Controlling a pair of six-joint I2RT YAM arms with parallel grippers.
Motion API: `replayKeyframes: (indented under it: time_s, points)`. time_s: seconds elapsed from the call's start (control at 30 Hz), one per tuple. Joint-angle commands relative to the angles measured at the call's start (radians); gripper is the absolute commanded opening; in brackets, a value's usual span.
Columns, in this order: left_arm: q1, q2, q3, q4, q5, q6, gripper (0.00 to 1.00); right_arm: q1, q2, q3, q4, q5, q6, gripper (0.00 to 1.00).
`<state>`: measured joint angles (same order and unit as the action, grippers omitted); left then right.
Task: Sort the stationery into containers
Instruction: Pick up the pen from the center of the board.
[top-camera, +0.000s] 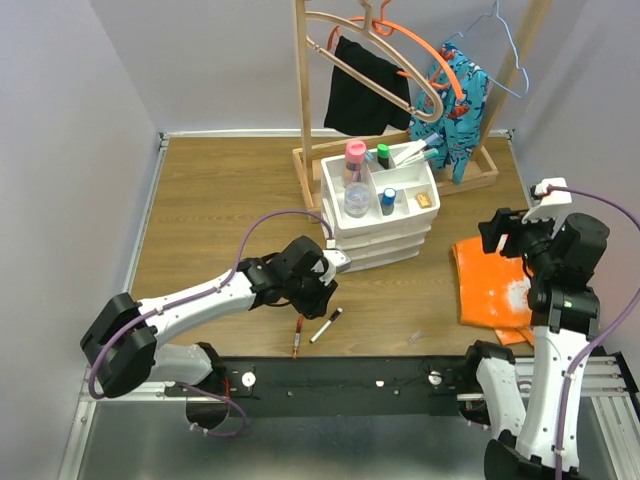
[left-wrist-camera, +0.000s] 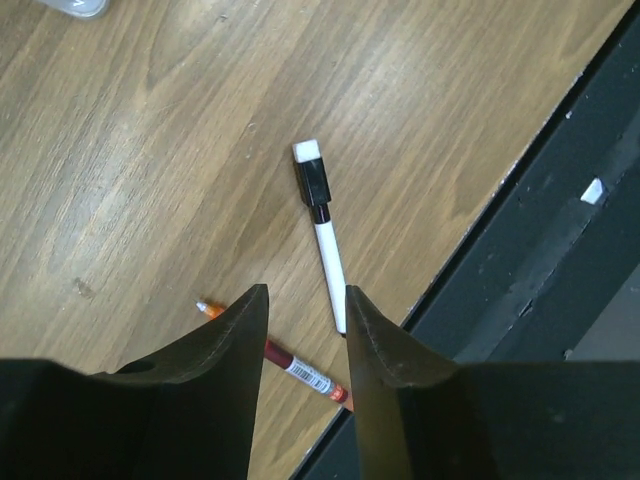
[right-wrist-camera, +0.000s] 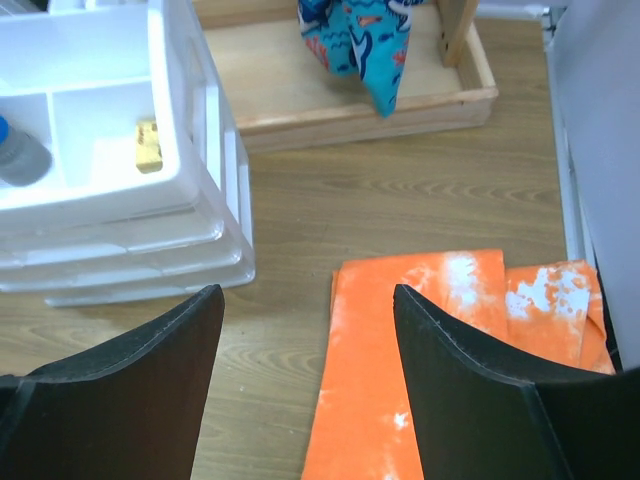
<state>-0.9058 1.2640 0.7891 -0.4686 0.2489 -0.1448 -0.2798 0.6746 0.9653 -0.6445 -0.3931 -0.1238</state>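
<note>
Red pen (left-wrist-camera: 300, 368) with barcode label, digits illegible

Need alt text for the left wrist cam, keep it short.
The left gripper, jaws apart and empty, hovers over a wooden table just short of a white marker with a black cap. A red pen lies crosswise, partly hidden behind the jaws, beside the black edge rail.

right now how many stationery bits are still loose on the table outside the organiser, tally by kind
black-capped white marker: 1
red pen: 1
total: 2
</note>
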Motion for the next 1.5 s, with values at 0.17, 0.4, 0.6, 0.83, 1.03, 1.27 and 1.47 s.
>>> replayKeyframes:
  time_s: [0.17,0.4,0.6,0.83,1.03,1.27,1.47]
  points:
    - [-0.048,0.132,0.029,0.064,-0.078,-0.111,0.47,0.005,-0.098,-0.006,0.009,0.08,0.067,0.77]
    - [-0.061,0.181,0.028,0.087,-0.143,-0.128,0.47,0.004,-0.145,-0.017,0.0,0.086,0.09,0.77]
    - [-0.09,0.241,0.065,0.11,-0.143,-0.11,0.47,0.004,-0.173,-0.013,-0.021,0.094,0.089,0.77]
    - [-0.12,0.314,0.107,0.111,-0.14,-0.093,0.49,0.004,-0.191,-0.011,-0.034,0.114,0.084,0.77]
    - [-0.122,0.354,0.107,0.116,-0.183,-0.108,0.49,0.004,-0.195,-0.013,-0.032,0.114,0.081,0.77]
    - [-0.12,0.37,0.059,0.146,-0.241,-0.121,0.37,0.004,-0.193,-0.019,-0.024,0.114,0.082,0.77]
    - [-0.119,0.312,0.052,0.127,-0.182,-0.116,0.23,0.004,-0.191,-0.03,-0.012,0.114,0.078,0.77]
